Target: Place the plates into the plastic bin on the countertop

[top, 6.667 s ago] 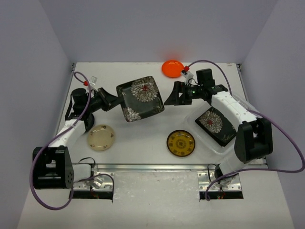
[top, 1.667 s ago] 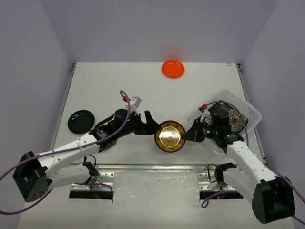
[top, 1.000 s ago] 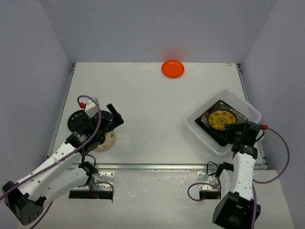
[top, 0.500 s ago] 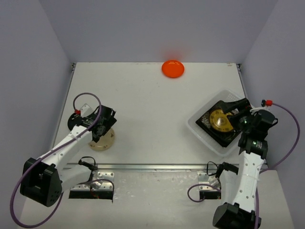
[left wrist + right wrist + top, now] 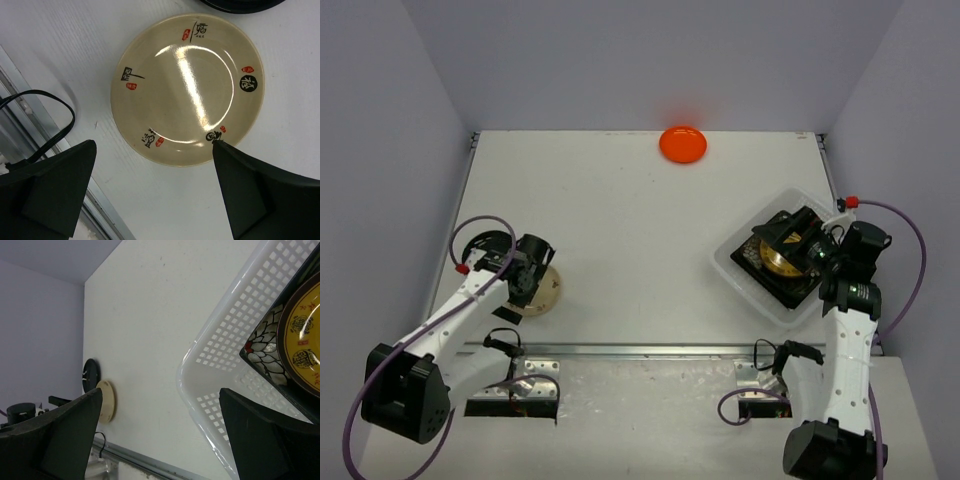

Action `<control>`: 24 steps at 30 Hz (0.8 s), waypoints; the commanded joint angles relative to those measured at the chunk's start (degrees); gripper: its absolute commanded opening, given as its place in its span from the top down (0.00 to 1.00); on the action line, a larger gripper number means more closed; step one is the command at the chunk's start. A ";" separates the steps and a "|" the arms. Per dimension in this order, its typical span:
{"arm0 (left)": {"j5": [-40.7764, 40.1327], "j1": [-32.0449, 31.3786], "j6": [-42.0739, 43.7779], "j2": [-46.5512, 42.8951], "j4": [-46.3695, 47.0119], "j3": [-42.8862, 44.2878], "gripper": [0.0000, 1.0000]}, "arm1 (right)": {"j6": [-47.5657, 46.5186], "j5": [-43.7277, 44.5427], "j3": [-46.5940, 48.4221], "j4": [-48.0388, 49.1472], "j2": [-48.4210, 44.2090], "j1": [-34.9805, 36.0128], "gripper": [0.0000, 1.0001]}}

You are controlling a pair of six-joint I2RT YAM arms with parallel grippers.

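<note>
Jaws of the left gripper (image 5: 154,145) stand wide apart and empty just above the cream plate (image 5: 185,90), which lies flat on the countertop (image 5: 620,200) near its front edge. The right gripper (image 5: 161,390) also gapes empty, over the plastic bin (image 5: 235,315). Inside the bin, a yellow-patterned plate (image 5: 305,340) rests on a square flowered plate (image 5: 265,345). The orange plate (image 5: 682,144) sits at the far edge.
</note>
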 commanded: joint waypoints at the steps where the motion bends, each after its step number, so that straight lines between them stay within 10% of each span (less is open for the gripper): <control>1: 0.83 0.46 3.66 -4.58 2.20 -2.09 0.00 | -1.09 -2.97 -0.59 4.32 1.10 0.56 0.01; 18: 9.57 -0.18 11.24 17.07 16.25 -3.69 0.00 | -0.87 -4.99 0.84 6.48 5.80 0.56 0.01; 24: 13.35 -2.08 21.50 24.36 27.91 -0.94 0.17 | -1.47 -4.42 1.95 5.21 5.32 0.56 0.01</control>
